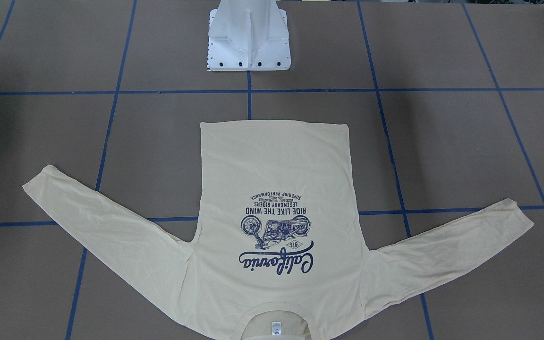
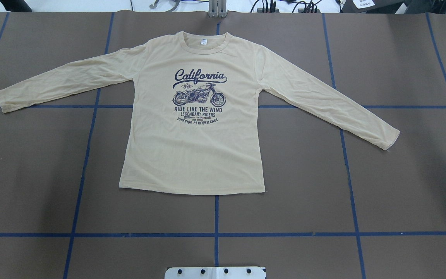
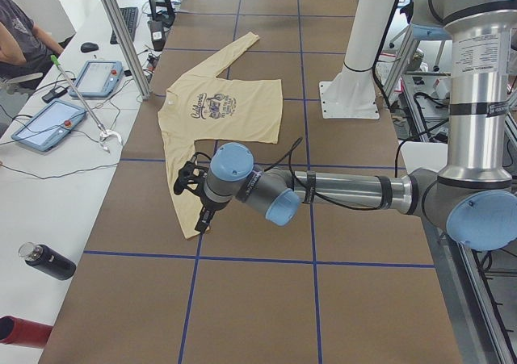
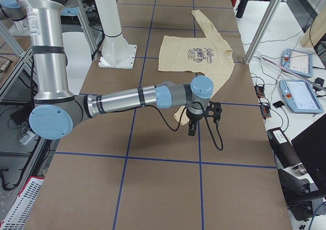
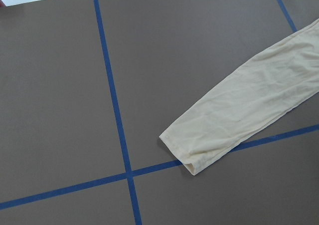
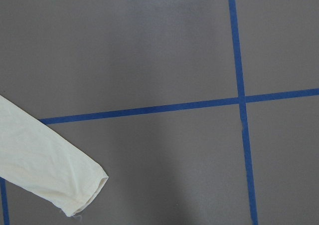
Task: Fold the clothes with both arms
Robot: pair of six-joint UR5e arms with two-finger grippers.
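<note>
Hovering above the sleeve ends, left gripper and right gripper are caught only in side views; both are wide open and hold nothing. Below each, left-side cuff and right-side cuff are seen flat. Farther off, T-shirt is spread print-up on table. No fold is judged done; all is left.

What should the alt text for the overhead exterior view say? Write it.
A cream-yellow long-sleeved T-shirt lies flat, sleeves spread wide, on a brown table gridded with blue tape. Its navy California motorcycle print reads upright in this view.
</note>
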